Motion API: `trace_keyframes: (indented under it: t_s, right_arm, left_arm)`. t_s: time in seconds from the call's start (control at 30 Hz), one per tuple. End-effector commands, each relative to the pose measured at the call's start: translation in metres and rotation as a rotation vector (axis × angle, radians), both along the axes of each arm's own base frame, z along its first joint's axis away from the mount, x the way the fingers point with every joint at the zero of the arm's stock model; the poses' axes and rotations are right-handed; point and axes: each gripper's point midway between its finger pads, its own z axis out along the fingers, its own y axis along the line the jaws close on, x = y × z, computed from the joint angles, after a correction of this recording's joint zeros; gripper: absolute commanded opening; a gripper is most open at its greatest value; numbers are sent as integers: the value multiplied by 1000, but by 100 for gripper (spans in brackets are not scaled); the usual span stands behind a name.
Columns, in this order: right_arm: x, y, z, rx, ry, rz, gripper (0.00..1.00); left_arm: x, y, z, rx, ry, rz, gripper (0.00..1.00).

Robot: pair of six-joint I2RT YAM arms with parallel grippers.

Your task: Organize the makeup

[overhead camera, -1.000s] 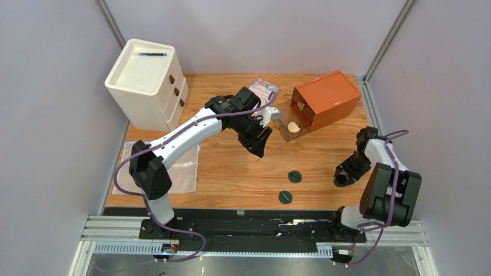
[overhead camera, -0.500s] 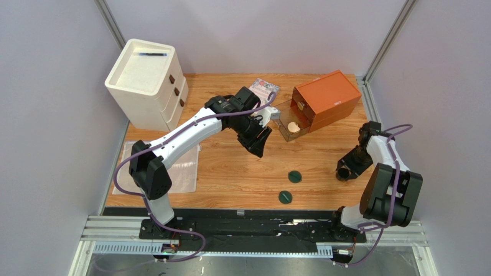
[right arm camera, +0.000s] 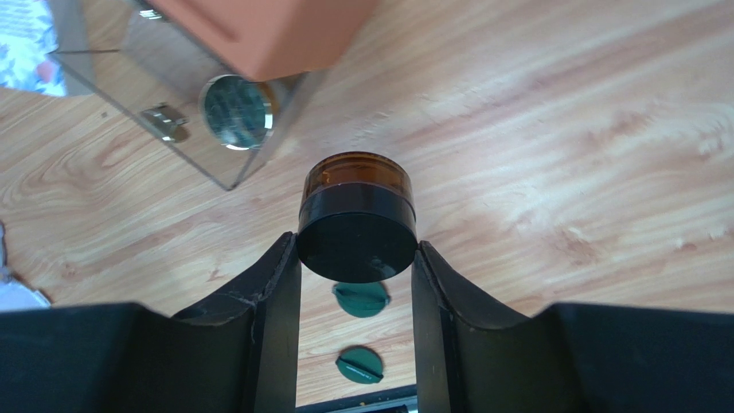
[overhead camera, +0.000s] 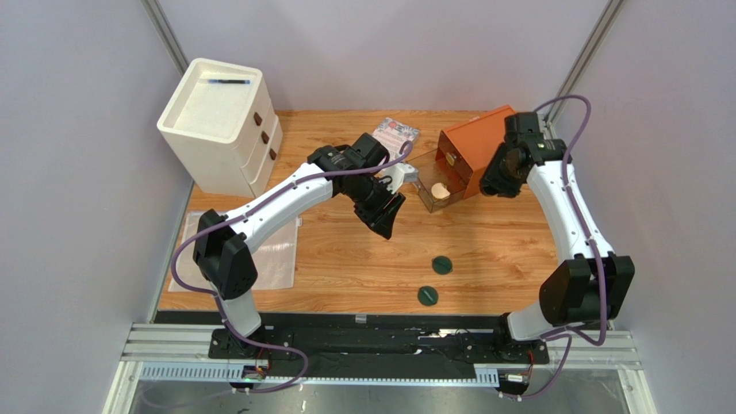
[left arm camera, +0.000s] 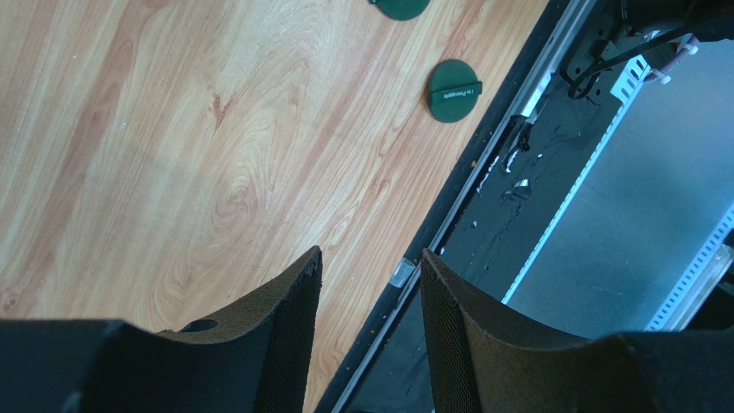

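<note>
Right hand (right arm camera: 356,251) clamped on jar (right arm camera: 357,202), black cap toward camera; upper right of top view, beside orange box (overhead camera: 484,147). Left hand (left arm camera: 370,262) parted, empty, mid-frame over worktop (overhead camera: 345,259). Upper disc (overhead camera: 442,265), lower disc (overhead camera: 428,296) lower centre, apart. Compact (right arm camera: 237,112) inside clear drawer (right arm camera: 129,60).

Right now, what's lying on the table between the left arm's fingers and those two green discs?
Nothing: just bare wooden table between the left fingers and the green discs; the top view shows it, the left wrist view too.
</note>
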Motion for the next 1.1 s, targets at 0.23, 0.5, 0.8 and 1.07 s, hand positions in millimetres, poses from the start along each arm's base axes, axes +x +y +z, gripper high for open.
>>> trace_keyframes:
  t_s: [0.23, 0.5, 0.8, 1.07]
  right_arm:
    - [59, 57, 12, -29, -43, 148, 0]
    - [96, 103, -4, 10, -47, 223, 0]
    - [125, 135, -35, 49, -18, 237, 0]
    - [144, 145, -55, 80, -6, 191, 0]
  left_arm:
    - [-5, 8, 3, -14, -15, -15, 52]
    - [-5, 11, 1, -3, -23, -5, 51]
    - [-5, 13, 2, 2, -32, -4, 51]
    - [-4, 15, 3, 7, -42, -4, 50]
